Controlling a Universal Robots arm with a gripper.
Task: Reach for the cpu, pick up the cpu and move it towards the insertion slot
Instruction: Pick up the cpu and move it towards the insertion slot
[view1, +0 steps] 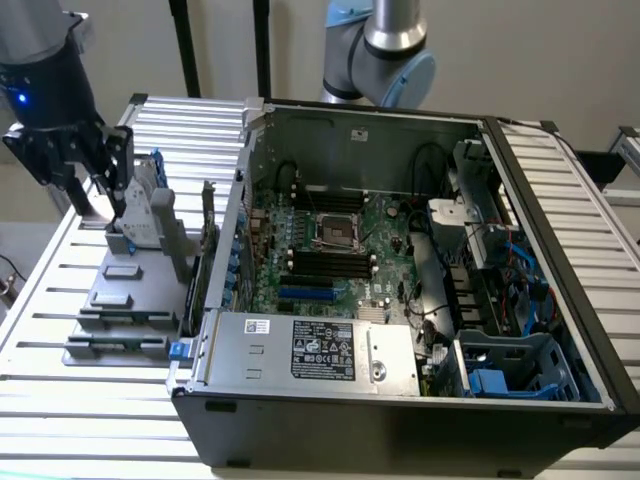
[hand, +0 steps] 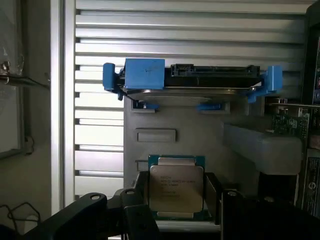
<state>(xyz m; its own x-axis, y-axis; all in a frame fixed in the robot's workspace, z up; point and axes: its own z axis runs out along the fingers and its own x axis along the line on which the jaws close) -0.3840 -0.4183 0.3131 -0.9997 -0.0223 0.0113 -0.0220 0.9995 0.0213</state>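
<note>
"So, where is the cpu (hand: 176, 187) sitting?"

"On my wrist feed it is held up above the grey fixture (hand: 200, 140). It's a small square with a dull silver metal lid, faint printing on top and a thin green rim round the edge. I have it in the gripper (view1: 98, 192)."

"Clamped?"

"Yes, clamped. The black fingers (hand: 136, 216) are closed on the chip, one on each side, gripping it by its edges. The chip is clear of the fixture."

"What does that fixture hold?"

"It's a matte grey moulded block with rectangular recesses. A hard drive (hand: 200, 82) in a bright blue plastic bracket (hand: 145, 74) stands on edge in it, near the cpu. The block lies on a ribbed aluminium table (view1: 60, 420)."

"And the insertion slot?"

"The insertion slot (view1: 335, 231) is well apart, to the exterior view's right of the fixture, inside the open black computer case (view1: 400, 410). It's a dark square with a shiny metal frame, in the middle of the green motherboard (view1: 385, 225). Long black memory slots (view1: 330, 262) run parallel just beside it, and past them is one blue slot (view1: 305, 294). The case also holds a silver box (view1: 320, 352) with a printed label, loops of black cable (view1: 432, 160), and a blue plastic cage (view1: 510, 365) in one corner."
</note>
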